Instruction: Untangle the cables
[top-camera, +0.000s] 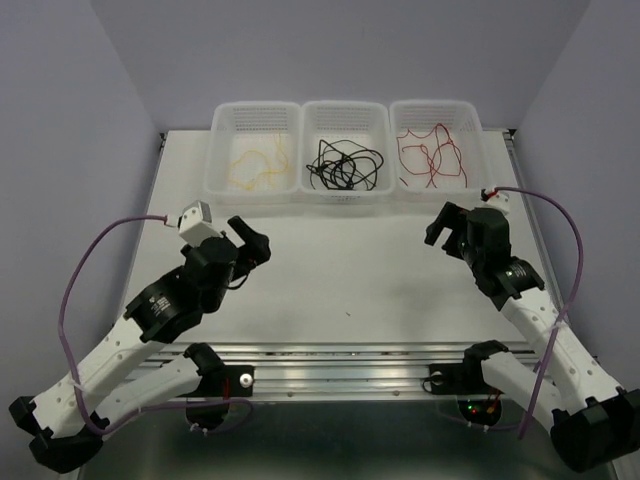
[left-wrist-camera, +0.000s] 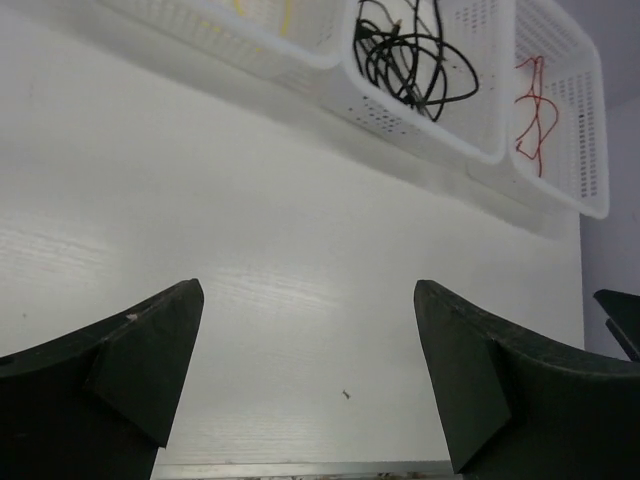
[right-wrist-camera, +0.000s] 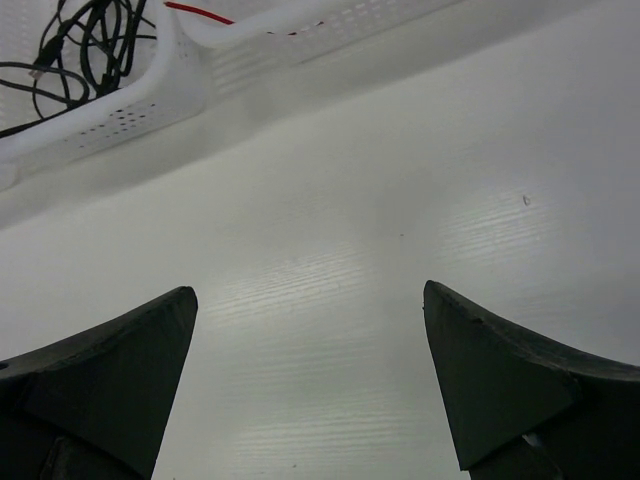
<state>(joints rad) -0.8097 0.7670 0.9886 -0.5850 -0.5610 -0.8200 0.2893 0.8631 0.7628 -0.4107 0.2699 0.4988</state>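
Note:
Three white baskets stand in a row at the table's far edge. The left basket (top-camera: 222, 150) holds yellow cables (top-camera: 258, 165). The middle basket (top-camera: 310, 150) holds black cables (top-camera: 345, 165), also seen in the left wrist view (left-wrist-camera: 410, 60) and the right wrist view (right-wrist-camera: 80, 50). The right basket (top-camera: 478, 150) holds red cables (top-camera: 430, 155), also in the left wrist view (left-wrist-camera: 535, 105). My left gripper (top-camera: 252, 240) is open and empty over the bare table, well short of the baskets. My right gripper (top-camera: 445, 225) is open and empty, near the right basket's front.
The white table (top-camera: 350, 260) has a metal rail along its near edge (top-camera: 340, 355). Thick purple cables (top-camera: 75, 290) loop beside each arm. A tiny speck (left-wrist-camera: 346, 393) lies on the table between the left gripper's fingers.

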